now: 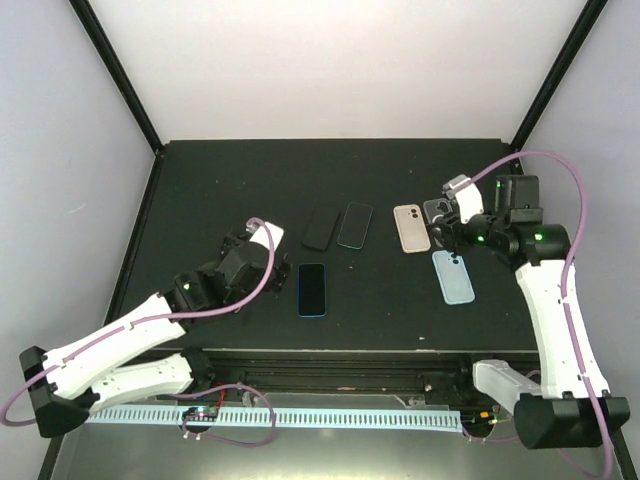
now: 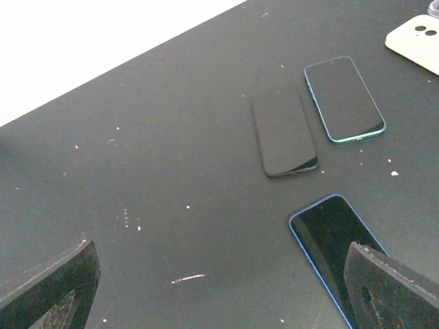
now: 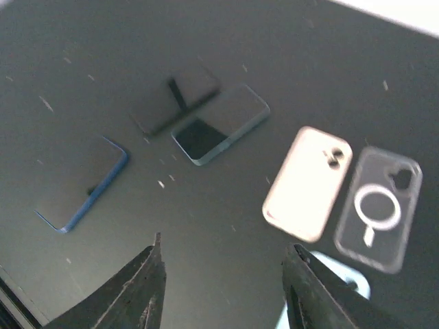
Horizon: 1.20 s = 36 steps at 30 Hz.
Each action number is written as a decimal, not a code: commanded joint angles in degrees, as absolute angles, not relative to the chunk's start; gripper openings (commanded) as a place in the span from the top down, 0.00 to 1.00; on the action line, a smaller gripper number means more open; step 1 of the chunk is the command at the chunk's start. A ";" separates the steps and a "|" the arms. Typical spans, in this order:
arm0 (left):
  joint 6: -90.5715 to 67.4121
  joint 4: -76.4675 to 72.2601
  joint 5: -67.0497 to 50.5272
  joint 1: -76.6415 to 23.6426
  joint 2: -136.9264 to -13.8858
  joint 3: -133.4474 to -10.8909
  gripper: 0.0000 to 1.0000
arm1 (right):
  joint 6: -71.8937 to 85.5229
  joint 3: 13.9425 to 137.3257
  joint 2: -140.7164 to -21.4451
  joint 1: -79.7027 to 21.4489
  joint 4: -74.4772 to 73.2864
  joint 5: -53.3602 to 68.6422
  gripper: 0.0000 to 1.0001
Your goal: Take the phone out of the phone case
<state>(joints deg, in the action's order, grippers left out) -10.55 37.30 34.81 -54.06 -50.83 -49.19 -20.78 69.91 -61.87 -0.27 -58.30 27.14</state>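
Note:
A phone in a blue case (image 1: 312, 289) lies screen up at the table's front middle; it also shows in the left wrist view (image 2: 329, 236) and the right wrist view (image 3: 82, 185). My left gripper (image 1: 262, 262) is open and empty just left of it, its right finger (image 2: 391, 288) over the phone's near corner. My right gripper (image 1: 447, 238) is open and empty, hovering between a beige phone (image 1: 410, 228) and a light blue case (image 1: 453, 276). In its own view the right gripper (image 3: 225, 245) hangs partly over the light blue case.
A black phone (image 1: 321, 227) and a teal-edged phone (image 1: 354, 225) lie side by side behind the blue one. A clear case (image 3: 378, 205) with a ring lies right of the beige phone (image 3: 306, 181). Black frame posts stand at the table's back corners.

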 commanded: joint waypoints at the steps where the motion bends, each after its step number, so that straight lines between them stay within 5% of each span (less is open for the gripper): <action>1: -11.05 42.19 40.03 -52.76 -54.36 -58.54 0.01 | -10.06 70.98 -57.80 -6.71 -45.62 28.08 0.51; 6: -10.51 35.45 40.47 -44.71 -52.88 -55.30 0.01 | -7.27 61.02 -49.69 -6.86 -26.77 24.74 0.34; 9: -9.88 26.72 33.09 -38.77 -48.84 -46.92 0.01 | -4.42 49.67 -44.13 -6.90 -15.89 21.11 0.04; 10: -9.43 26.27 31.46 -37.06 -48.29 -46.47 0.01 | -4.37 46.77 -42.67 -6.84 -13.83 21.35 0.01; 19: -10.67 28.19 34.90 -35.92 -46.76 -46.69 0.01 | 10.69 43.79 -37.35 -6.55 -9.55 -2.01 0.00; 27: -12.29 27.48 36.16 -35.95 -44.53 -47.08 0.01 | 8.47 46.10 -37.00 -6.42 -13.14 8.06 0.00; 36: -11.47 27.09 35.23 -35.88 -41.17 -46.68 0.01 | 7.42 43.11 -37.33 -6.25 -10.21 5.21 0.00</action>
<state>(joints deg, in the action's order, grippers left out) -11.27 28.23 35.75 -36.32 -43.35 -45.50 8.23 44.38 -37.47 -6.48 -12.82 6.46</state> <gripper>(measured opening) 0.990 0.996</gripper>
